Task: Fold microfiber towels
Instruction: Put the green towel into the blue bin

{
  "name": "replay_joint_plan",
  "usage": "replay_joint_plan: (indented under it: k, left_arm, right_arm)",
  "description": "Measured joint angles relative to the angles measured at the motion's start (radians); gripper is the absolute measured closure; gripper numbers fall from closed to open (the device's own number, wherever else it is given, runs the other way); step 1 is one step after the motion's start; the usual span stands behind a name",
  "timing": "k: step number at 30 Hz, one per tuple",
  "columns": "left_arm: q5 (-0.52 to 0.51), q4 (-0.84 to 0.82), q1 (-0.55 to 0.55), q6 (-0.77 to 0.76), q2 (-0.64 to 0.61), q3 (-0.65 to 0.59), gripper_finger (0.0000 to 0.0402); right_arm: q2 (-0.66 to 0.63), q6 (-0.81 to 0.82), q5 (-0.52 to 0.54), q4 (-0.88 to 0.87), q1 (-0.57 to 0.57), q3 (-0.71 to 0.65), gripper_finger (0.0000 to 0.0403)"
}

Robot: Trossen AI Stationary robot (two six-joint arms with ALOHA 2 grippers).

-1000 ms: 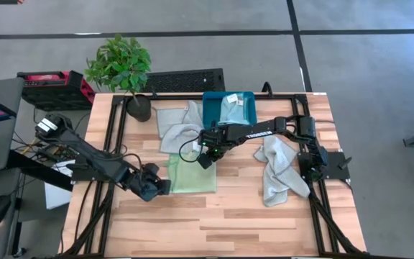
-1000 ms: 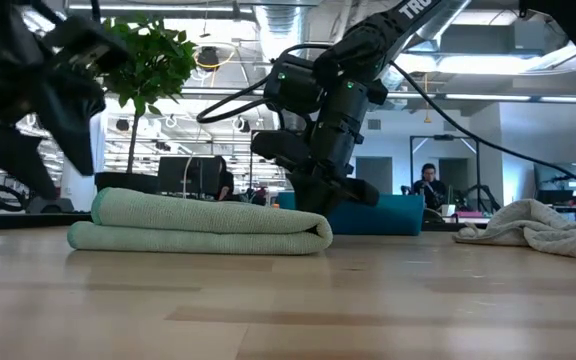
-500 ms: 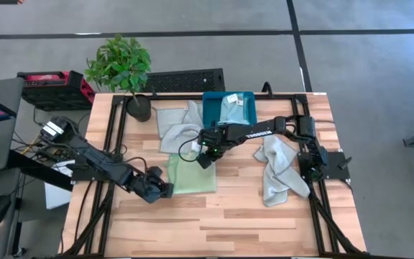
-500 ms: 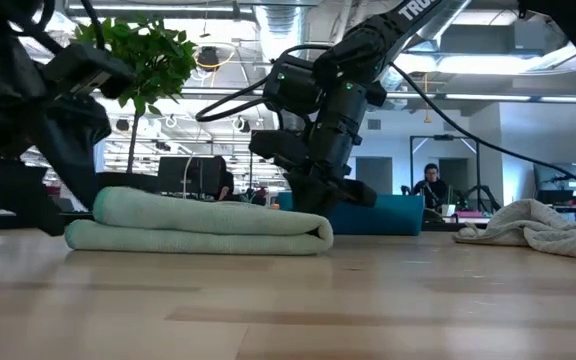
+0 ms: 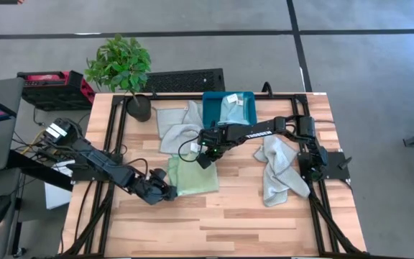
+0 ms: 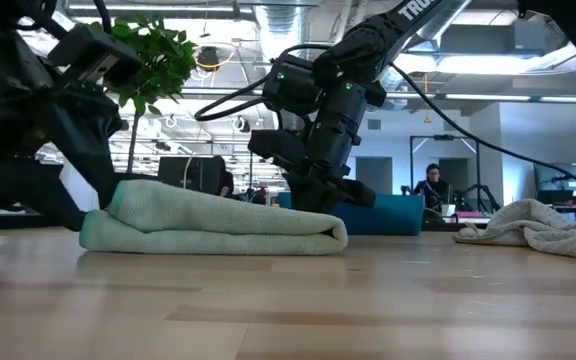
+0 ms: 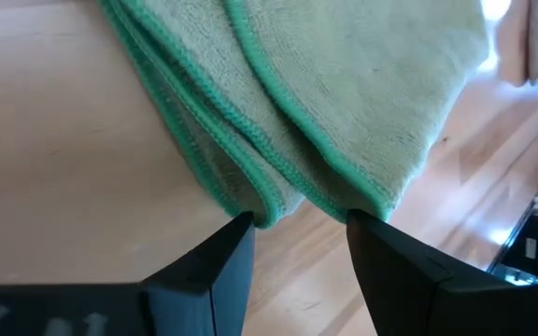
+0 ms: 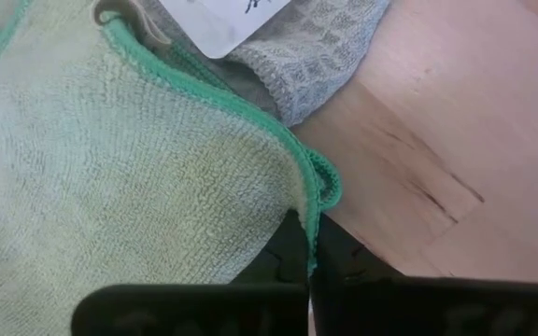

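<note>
From above, the left gripper [image 5: 165,193] had shifted only slightly over the last second and still stood against the near left corner of the light green towel [image 5: 195,175], which lay folded at the middle of the table [image 5: 250,223]. The right gripper [image 5: 208,154] had not shifted; it remained at the towel's far right corner. A pale grey towel [image 5: 176,124] lay just beyond the green one, another grey towel [image 5: 277,167] lay crumpled near the right arm's base, and a light blue towel [image 5: 233,108] sat inside the teal bin [image 5: 210,112]. At table height, the green towel's left end had bulged up and its right fold had slid a little rightward as the left gripper pressed in, so the stack appeared to be getting nudged rather than lifted. The left wrist view showed that gripper's fingers [image 7: 208,271] spread apart, the doubled green-edged corner sitting at their tips and not yet pinched. The right wrist view showed the right gripper closed tight on the towel's hemmed edge, beside the grey towel's white tag [image 8: 236,21]. In my judgement, the left arm was lining up to take its corner so both arms could carry the next fold; the risk was that further pushing would rumple the layers already laid.
</note>
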Motion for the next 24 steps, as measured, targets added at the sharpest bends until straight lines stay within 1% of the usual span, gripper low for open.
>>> replay_joint_plan:
  k: [11,15,19,24]
  left_arm:
    - [-0.015,0.019,-0.064,-0.028,-0.01,0.0,0.0237]
    - [-0.082,0.011,-0.083,-0.038,-0.007,0.0,0.0237]
    - [-0.101,-0.018,-0.083,-0.042,0.002,0.0,0.0237]
    - [-0.161,-0.046,-0.083,-0.021,0.001,0.0,0.0237]
  right_arm:
    - [0.0,-0.001,0.0,-0.002,0.0,0.0,0.0392]
    - [0.0,-0.002,0.0,-0.001,0.0,0.001,0.0397]
    - [0.0,-0.002,0.0,0.0,0.0,0.001,0.039]
    - [0.0,-0.003,0.0,0.002,0.0,0.001,0.0394]
